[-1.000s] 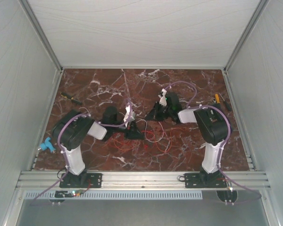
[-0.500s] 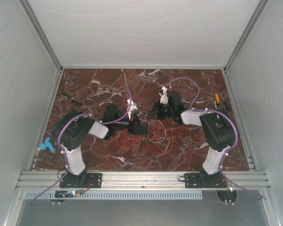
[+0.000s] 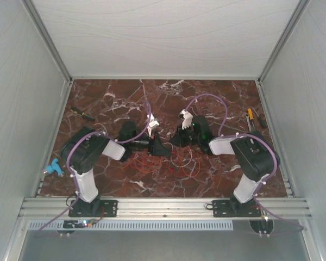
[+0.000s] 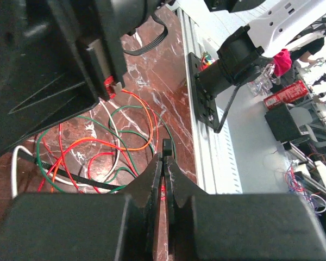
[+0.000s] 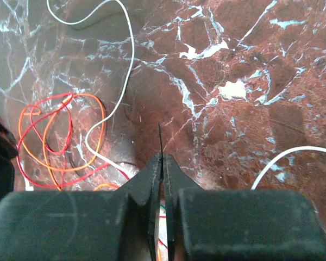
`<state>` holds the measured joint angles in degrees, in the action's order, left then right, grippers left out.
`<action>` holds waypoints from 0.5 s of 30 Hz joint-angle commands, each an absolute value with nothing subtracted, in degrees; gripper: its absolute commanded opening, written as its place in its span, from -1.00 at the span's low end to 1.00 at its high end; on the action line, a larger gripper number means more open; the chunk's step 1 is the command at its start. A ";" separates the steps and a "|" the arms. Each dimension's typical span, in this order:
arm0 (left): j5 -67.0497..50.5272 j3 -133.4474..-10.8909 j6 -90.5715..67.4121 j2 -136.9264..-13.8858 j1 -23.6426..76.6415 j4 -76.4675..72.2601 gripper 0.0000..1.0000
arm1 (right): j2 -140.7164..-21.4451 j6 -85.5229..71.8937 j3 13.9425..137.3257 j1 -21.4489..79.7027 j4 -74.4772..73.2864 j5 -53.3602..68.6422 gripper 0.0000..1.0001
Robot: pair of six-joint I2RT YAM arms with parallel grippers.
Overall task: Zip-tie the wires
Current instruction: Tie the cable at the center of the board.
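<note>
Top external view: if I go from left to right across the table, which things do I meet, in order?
blue object → black-handled screwdriver → left gripper → right gripper → yellow-handled screwdriver. The wires spread past both grippers, so I leave them out.

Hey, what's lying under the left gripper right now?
Loose wires on the marble table, with the zip tie running among them. The left gripper hides whatever lies directly beneath it.

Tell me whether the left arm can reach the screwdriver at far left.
Probably yes: the screwdriver lies on the arm's side of the table, but the left claw looks shut on the zip tie and must release it first.
</note>
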<state>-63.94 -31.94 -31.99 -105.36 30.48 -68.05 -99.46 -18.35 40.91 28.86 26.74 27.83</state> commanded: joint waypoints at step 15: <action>-71.31 -35.66 -44.74 -104.56 28.60 -76.51 -1.00 | -88.98 0.01 35.55 33.25 37.97 21.57 -1.00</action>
<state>-68.07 -33.82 -41.47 -105.36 29.34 -69.82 -91.44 -5.04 36.53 31.97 33.74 24.43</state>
